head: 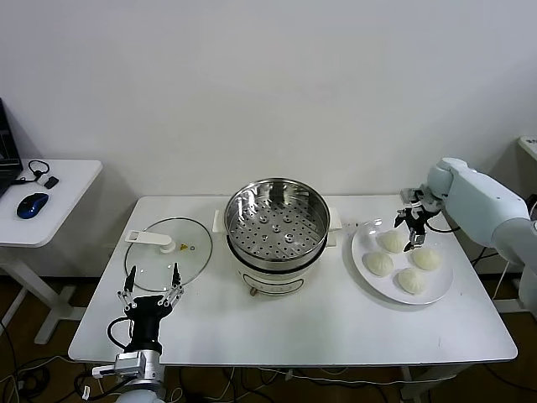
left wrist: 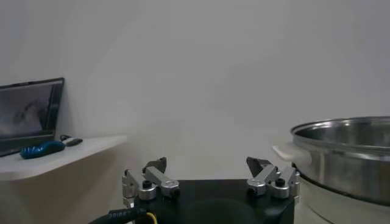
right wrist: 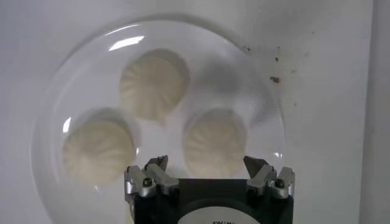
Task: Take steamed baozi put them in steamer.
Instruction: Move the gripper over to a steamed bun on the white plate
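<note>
Several pale steamed baozi lie on a white plate [head: 359, 245] at the table's right; the nearest to my fingers is one baozi [head: 390, 241]. My right gripper [head: 413, 220] hovers just above them, open and holding nothing. In the right wrist view it [right wrist: 207, 162] straddles one baozi [right wrist: 214, 141], with two more [right wrist: 152, 82] [right wrist: 97, 152] farther out on the plate [right wrist: 244, 79]. The steel steamer [head: 277, 227] stands mid-table, its perforated tray bare. My left gripper [head: 151, 290] rests open at the front left, with the steamer [left wrist: 347, 152] off to its side.
A flat glass lid [head: 168, 252] lies left of the steamer, just beyond the left gripper. The white table [head: 336, 327] has bare surface in front of the steamer and plate. A side table at far left carries a blue mouse [head: 32, 204].
</note>
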`<act>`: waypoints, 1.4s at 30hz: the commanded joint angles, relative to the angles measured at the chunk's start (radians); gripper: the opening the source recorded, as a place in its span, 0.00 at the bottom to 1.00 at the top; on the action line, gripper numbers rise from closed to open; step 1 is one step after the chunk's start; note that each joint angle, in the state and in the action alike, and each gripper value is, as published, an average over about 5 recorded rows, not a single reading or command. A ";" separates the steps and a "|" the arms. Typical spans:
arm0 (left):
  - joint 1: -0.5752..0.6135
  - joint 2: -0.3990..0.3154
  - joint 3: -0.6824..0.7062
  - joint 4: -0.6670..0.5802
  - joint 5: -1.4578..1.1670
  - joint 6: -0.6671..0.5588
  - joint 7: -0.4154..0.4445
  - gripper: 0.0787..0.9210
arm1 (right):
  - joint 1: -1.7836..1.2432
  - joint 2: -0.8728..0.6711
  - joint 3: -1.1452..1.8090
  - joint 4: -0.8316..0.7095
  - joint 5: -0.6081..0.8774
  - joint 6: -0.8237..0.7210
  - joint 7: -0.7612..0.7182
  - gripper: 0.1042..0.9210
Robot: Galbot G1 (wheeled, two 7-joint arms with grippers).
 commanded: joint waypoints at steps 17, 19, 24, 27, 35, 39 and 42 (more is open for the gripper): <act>-0.001 -0.049 -0.002 0.000 0.001 -0.006 0.002 0.88 | -0.037 0.044 0.088 -0.089 -0.054 0.018 0.020 0.87; -0.002 -0.049 -0.001 0.001 0.001 -0.006 0.002 0.88 | -0.038 0.046 0.088 -0.091 -0.056 0.017 0.020 0.85; -0.003 -0.049 0.002 0.002 0.002 -0.007 0.002 0.88 | -0.041 0.048 0.091 -0.093 -0.058 0.016 0.020 0.74; -0.003 -0.049 0.001 0.002 0.002 -0.007 0.002 0.88 | -0.041 0.048 0.092 -0.093 -0.058 0.016 0.019 0.73; -0.003 -0.049 0.002 -0.002 0.002 -0.006 0.003 0.88 | -0.028 0.044 0.085 -0.079 -0.059 0.015 0.014 0.72; -0.003 -0.049 0.002 -0.003 0.002 -0.007 0.002 0.88 | -0.026 0.046 0.076 -0.074 -0.058 0.015 0.013 0.69; -0.002 -0.048 0.001 -0.004 0.001 -0.009 0.002 0.88 | -0.021 0.044 0.068 -0.069 -0.057 0.015 0.012 0.66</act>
